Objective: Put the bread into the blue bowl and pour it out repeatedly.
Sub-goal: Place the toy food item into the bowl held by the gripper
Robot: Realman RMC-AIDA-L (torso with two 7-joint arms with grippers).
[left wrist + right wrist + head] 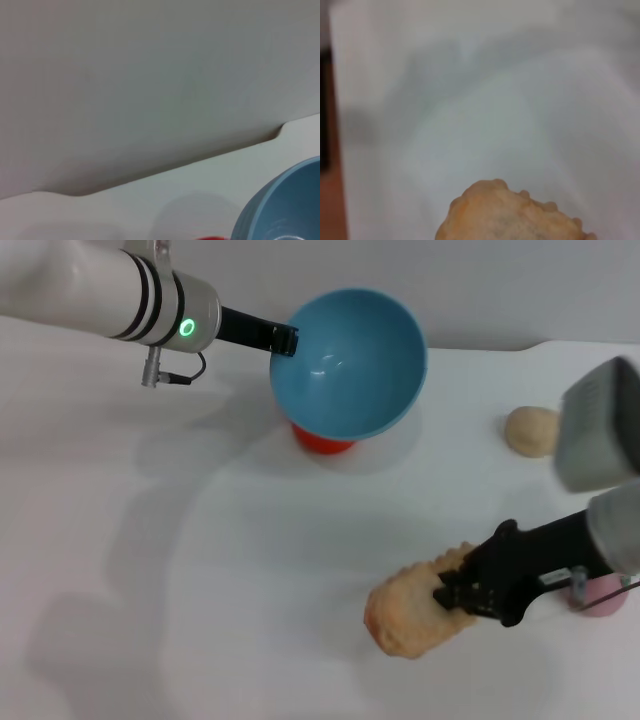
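The blue bowl (350,360) is tilted above the table at the back centre, its opening facing forward, and it looks empty. My left gripper (282,339) is shut on its left rim. Part of the bowl shows in the left wrist view (282,210). The bread (415,605), a golden-tan slab with a ridged edge, is at the front right, just above or on the table. My right gripper (452,592) is shut on its right end. The bread's end shows in the right wrist view (510,215).
A red object (322,438) sits under the bowl. A small round beige ball (532,430) lies at the right back. A pink object (600,598) sits behind my right arm. The white table's back edge (500,345) runs along a wall.
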